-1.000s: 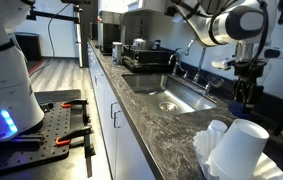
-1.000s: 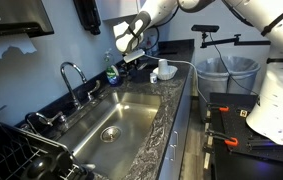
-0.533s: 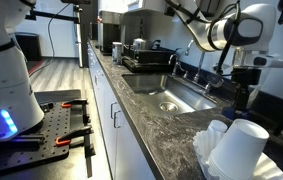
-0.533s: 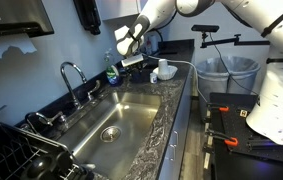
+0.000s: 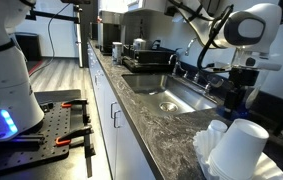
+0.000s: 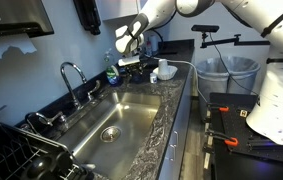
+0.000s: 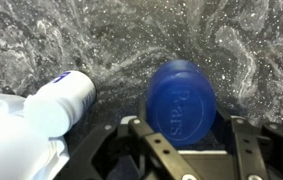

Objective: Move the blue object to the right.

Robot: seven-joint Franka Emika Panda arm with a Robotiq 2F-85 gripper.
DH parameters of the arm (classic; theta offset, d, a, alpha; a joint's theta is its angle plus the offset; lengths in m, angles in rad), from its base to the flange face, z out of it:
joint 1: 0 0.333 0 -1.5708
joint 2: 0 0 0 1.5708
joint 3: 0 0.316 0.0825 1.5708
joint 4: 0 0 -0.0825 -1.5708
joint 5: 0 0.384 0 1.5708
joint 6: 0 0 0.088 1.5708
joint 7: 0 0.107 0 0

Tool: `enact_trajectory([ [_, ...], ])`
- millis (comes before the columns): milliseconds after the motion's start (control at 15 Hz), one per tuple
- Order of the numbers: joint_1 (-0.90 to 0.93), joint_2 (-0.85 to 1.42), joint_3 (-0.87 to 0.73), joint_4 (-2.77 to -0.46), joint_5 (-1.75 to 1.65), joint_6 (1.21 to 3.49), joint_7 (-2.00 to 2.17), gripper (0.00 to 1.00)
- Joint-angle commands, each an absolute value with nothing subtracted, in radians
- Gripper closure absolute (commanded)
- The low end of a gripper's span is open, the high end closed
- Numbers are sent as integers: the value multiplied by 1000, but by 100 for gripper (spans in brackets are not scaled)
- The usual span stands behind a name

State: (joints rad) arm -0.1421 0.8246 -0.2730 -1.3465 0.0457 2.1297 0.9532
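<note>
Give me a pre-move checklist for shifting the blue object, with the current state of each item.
1. Blue object lies between the claw fingers: ok, the wrist view shows it centred with a finger on each side.
2. Claw wide enough to take it: ok, the fingers already hold it.
3. Grip closed on the blue object: ok, the fingers are closed on it.
4. White bottle clear of the claw: ok, it lies beside the blue object, outside the near finger.
5. Counter free on the blue object's other side: ok as far as the wrist view reaches.
6. Claw height above the counter: low, but cannot tell exactly how far up the fingertips are; the exterior views are too small.
</note>
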Motion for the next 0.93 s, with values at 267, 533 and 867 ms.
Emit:
enact_trajectory([
  [267,-149,833,-267,-1342,41,2127,954,64],
  [533,-128,824,-291,-1361,66,2128,1139,64],
  [867,-137,833,-285,-1353,91,2111,1399,64],
])
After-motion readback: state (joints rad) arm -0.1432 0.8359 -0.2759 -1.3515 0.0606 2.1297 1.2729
